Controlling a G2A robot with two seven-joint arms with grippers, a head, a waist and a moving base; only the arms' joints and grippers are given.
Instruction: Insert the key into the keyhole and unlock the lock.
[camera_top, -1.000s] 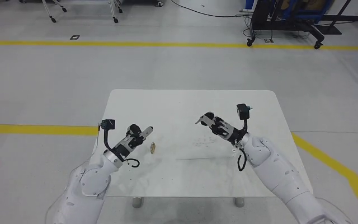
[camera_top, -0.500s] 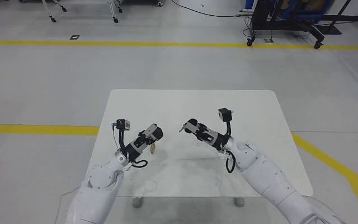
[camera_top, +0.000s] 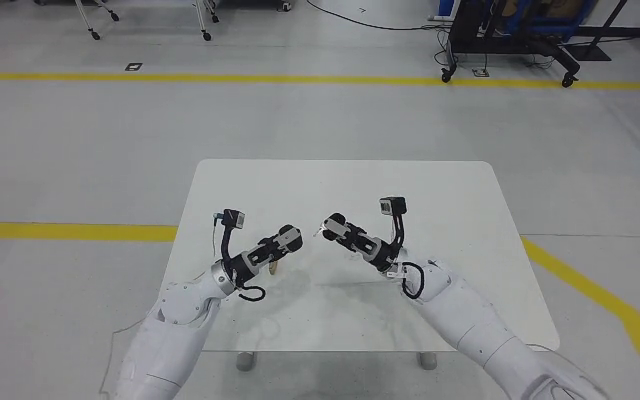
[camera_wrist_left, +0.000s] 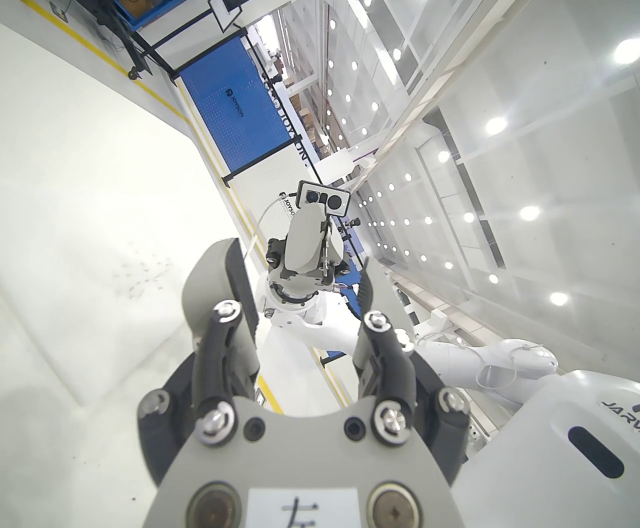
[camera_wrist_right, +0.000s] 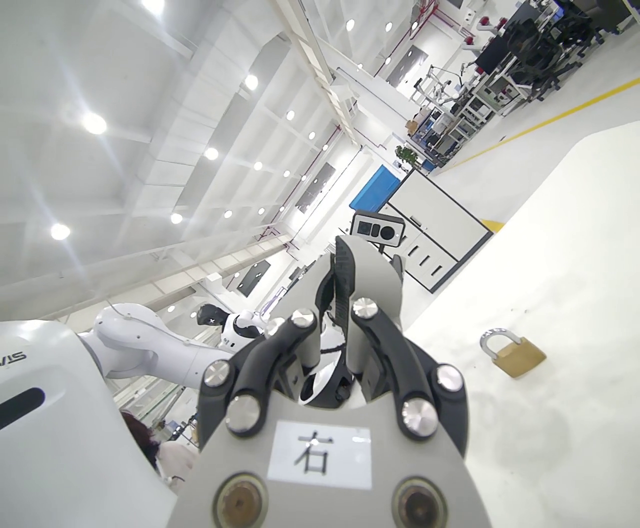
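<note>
A brass padlock (camera_wrist_right: 515, 352) with a silver shackle lies flat on the white table (camera_top: 450, 200). In the top view the padlock (camera_top: 274, 266) peeks out just beside my left gripper (camera_top: 287, 240), which hovers over it. In its own wrist view the left gripper (camera_wrist_left: 300, 290) is open with nothing between its fingers. My right gripper (camera_top: 328, 226) is held a short way off, facing the left one. Its fingers (camera_wrist_right: 345, 270) are pressed together, and a thin metal tip, apparently the key (camera_top: 319, 232), sticks out of them. The keyhole is hidden.
Faint dark specks mark the table top (camera_wrist_left: 145, 275) near the middle. Wheeled racks (camera_top: 520, 40) stand on the floor far beyond the table's back edge.
Both arms have swung inward towards the table's middle and now face each other closely. The left gripper has come over the padlock, which lay apart from it a second ago.
</note>
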